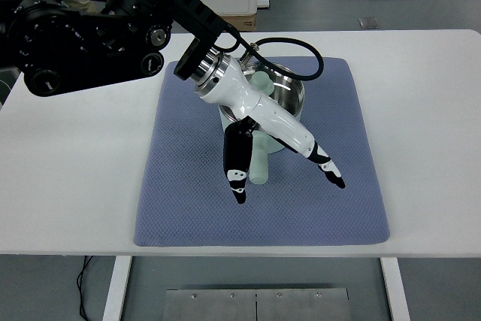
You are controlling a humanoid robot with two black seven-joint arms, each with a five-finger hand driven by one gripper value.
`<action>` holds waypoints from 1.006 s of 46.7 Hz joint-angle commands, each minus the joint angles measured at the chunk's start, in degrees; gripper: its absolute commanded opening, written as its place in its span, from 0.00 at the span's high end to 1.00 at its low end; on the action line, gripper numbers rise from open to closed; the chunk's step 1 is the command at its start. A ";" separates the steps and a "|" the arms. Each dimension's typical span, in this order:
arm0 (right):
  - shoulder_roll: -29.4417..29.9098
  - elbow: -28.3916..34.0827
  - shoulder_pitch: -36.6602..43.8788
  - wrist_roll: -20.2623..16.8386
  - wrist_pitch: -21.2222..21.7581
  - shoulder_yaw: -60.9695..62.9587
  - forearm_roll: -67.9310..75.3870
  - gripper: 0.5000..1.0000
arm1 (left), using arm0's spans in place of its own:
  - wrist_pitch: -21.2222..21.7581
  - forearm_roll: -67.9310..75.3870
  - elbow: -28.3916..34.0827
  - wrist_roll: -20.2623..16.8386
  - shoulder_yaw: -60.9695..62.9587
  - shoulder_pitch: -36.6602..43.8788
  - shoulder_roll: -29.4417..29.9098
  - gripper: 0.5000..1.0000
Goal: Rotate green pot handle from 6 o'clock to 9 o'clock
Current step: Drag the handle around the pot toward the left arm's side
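Observation:
A pot (290, 89) with a shiny steel inside and a pale green body stands on a blue mat (180, 201). Its pale green handle (260, 165) points toward the near edge, about 6 o'clock. My left hand (289, 189), white with black fingertips, reaches in from the upper left over the pot's near rim. Its fingers are spread and hold nothing. The thumb (237, 174) lies just left of the handle, and the other fingers (328, 168) point to the right of it. The hand hides the top of the handle. The right arm is out of view.
The mat lies on a white table (68, 186). My black left arm (83, 35) covers the table's far left corner, and a black cable (304, 54) loops over the pot's far side. Floor and a cardboard box (244, 22) lie beyond the far edge.

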 commanded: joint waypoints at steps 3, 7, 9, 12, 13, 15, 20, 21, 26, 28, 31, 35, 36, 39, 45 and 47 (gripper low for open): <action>0.00 0.00 0.03 0.00 -0.08 0.00 0.00 0.00 | 0.00 2.34 0.19 -0.02 0.36 -0.02 -0.24 0.00; 0.00 0.00 -0.06 0.00 -0.08 0.00 0.00 0.00 | 0.00 4.89 0.27 -0.02 0.54 -0.02 -0.33 0.00; 0.00 0.00 0.03 0.00 0.01 0.00 0.00 0.00 | 0.00 6.12 0.36 -0.02 0.98 -0.02 -0.33 0.00; 0.00 0.00 0.03 0.00 0.01 0.00 0.00 0.00 | 0.00 7.61 0.63 -0.02 1.86 -0.02 -0.76 0.00; 0.00 -0.09 -0.06 0.00 0.01 0.00 0.00 0.00 | 0.00 7.88 0.80 -0.02 2.12 -0.02 -0.94 0.00; 0.00 0.00 -0.06 0.00 -0.08 0.00 0.08 0.00 | 0.00 8.49 1.06 -0.02 2.73 -0.02 -1.29 0.00; 0.00 0.00 -0.06 0.00 0.01 0.00 0.00 0.00 | 0.00 10.43 1.51 -0.02 4.14 -0.02 -2.00 0.00; 0.00 0.00 0.03 0.00 0.01 0.00 0.00 0.00 | 0.00 10.69 1.51 -0.02 4.32 -0.02 -2.08 0.00; 0.00 0.00 -0.06 0.00 0.01 0.00 0.00 0.00 | 0.00 12.10 2.21 -0.02 4.93 0.07 -2.43 0.00; 0.00 0.00 0.03 0.00 -0.08 0.00 0.00 0.00 | 0.00 12.62 2.47 -0.02 5.02 0.07 -2.87 0.00; 0.00 0.00 -0.06 0.00 0.01 0.00 0.00 0.00 | 0.00 12.98 3.17 -0.02 5.28 0.16 -3.49 0.00; 0.00 0.00 -0.06 0.00 0.01 0.00 0.00 0.00 | 0.00 13.07 4.49 -0.02 6.34 0.25 -3.93 0.00; 0.00 0.00 -0.06 0.00 0.01 0.00 0.00 0.00 | 0.00 13.15 4.67 -0.02 6.60 0.25 -4.19 0.00; 0.00 0.00 0.03 0.00 0.01 0.00 0.00 0.00 | 0.00 13.42 5.28 -0.02 7.13 0.33 -4.72 0.00; 0.00 0.00 0.03 0.00 -0.08 0.00 0.00 0.00 | 0.00 14.56 5.64 -0.02 7.40 0.86 -5.51 0.00; 0.00 0.00 0.03 0.00 0.01 0.00 0.00 0.00 | 0.00 14.74 5.90 0.07 7.40 0.95 -5.86 0.00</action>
